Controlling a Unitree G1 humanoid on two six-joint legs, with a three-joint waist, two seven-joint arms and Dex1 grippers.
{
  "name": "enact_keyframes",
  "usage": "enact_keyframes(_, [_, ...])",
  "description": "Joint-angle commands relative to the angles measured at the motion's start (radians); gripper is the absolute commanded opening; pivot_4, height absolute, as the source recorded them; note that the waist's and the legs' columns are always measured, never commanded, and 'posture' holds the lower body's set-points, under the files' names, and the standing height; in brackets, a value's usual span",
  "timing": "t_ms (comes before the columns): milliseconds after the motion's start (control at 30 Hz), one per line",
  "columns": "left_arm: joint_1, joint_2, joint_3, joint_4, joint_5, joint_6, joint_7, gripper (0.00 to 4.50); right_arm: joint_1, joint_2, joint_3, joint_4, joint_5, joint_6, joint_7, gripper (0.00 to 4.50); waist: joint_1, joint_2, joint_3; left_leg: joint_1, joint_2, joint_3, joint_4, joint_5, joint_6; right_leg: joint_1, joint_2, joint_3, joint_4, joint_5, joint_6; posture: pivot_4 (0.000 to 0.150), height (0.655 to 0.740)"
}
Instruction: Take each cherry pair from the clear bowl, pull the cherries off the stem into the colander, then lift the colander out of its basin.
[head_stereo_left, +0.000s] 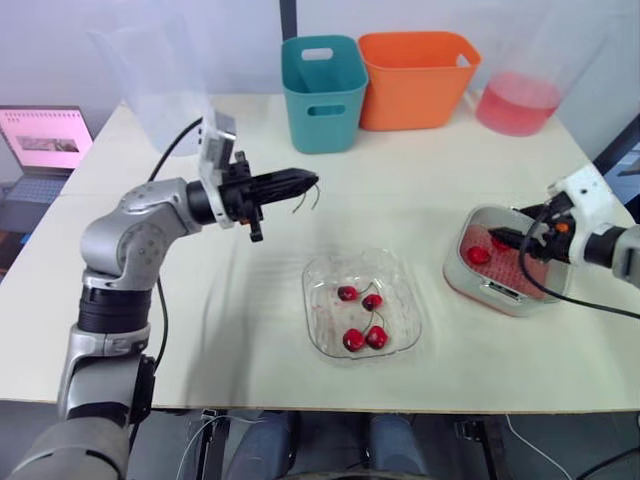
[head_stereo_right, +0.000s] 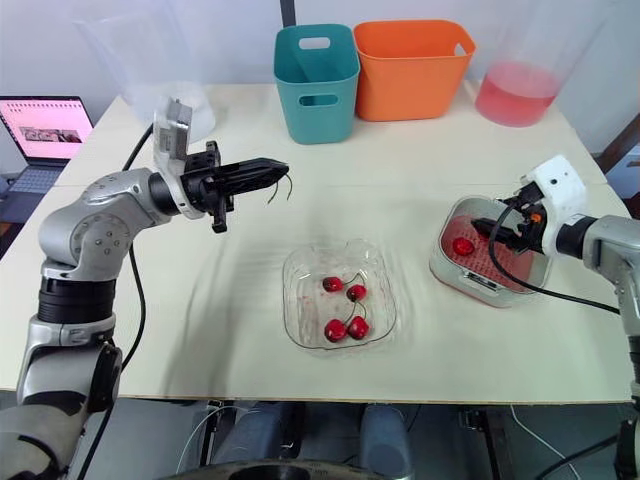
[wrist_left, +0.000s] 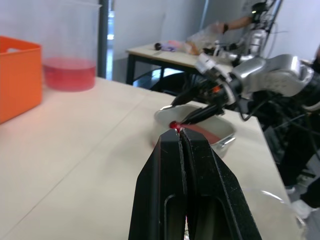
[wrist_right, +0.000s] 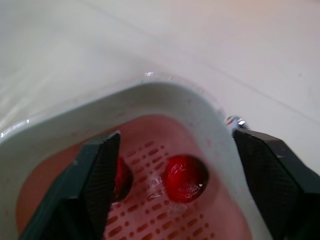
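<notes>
Left gripper (head_stereo_left: 305, 183) is raised above the tabletop (head_stereo_left: 200, 330), left of centre, jaws pressed together on a bare stem (head_stereo_left: 312, 196) curling from the tips. Right gripper (head_stereo_left: 503, 239) hangs over the colander (wrist_right: 145, 150), fingers spread wide, holding nothing. The colander sits in its basin (head_stereo_left: 500, 296) by the right edge, two loose cherries (wrist_right: 184, 172) inside. Clear bowl (head_stereo_left: 320, 330) near the front edge holds four stemmed cherries (head_stereo_left: 347, 293). Teal bin (head_stereo_left: 322, 92), orange bin (head_stereo_left: 415, 80) and pitcher (head_stereo_left: 520, 100) of pink liquid line the far edge, obstructing neither gripper.

No legible text, label or number shows.
</notes>
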Motion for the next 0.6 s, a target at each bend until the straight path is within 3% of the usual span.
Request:
enact_keyframes(33, [-0.006, 0.027, 0.038, -0.009, -0.009, 0.056, 0.048, 0.0, -0.087, 0.032, -0.04, -0.136, 0.116, 0.072, 0.021, 3.8, 0.0, 0.0, 0.0, 0.0, 0.0, 0.0, 0.0, 0.0, 0.0, 0.0, 0.0, 0.0, 0.0, 0.0, 0.0, 0.15, 0.74])
enact_keyframes(167, [0.052, 0.083, 0.126, 0.071, -0.048, 0.149, 0.08, 0.0, -0.215, 0.168, 0.09, -0.368, 0.314, 0.239, 0.022, 3.8, -0.012, 0.0, 0.0, 0.0, 0.002, -0.001, -0.001, 0.0, 0.0, -0.001, 0.001, 0.0, 0.0, 0.0, 0.0, 0.15, 0.74])
enact_keyframes(300, [0.142, 0.119, 0.212, 0.104, -0.074, 0.221, 0.136, 0.0, -0.315, 0.324, 0.228, -0.46, 0.376, 0.34, -0.048, 3.8, -0.014, -0.001, 0.0, 0.0, 0.002, -0.004, -0.001, 0.0, 0.0, 0.0, 0.001, -0.001, 0.0, 0.0, 0.0, 0.15, 0.74])
enact_keyframes(433, [0.288, 0.136, 0.3, 0.101, -0.116, 0.302, 0.177, 0.0, -0.353, 0.474, 0.384, -0.484, 0.316, 0.32, -0.104, 3.8, -0.013, -0.001, 0.0, 0.0, 0.0, -0.005, -0.001, 0.001, -0.002, -0.001, 0.0, 0.0, 0.001, 0.0, 0.0, 0.15, 0.74])
enact_keyframes(600, [0.422, 0.134, 0.316, 0.109, -0.088, 0.281, 0.202, 0.0, -0.349, 0.519, 0.497, -0.471, 0.236, 0.278, -0.097, 3.8, 0.008, -0.002, 0.0, 0.0, -0.001, -0.005, 0.0, 0.001, -0.002, -0.002, -0.001, 0.0, 0.001, 0.0, 0.0, 0.15, 0.74])
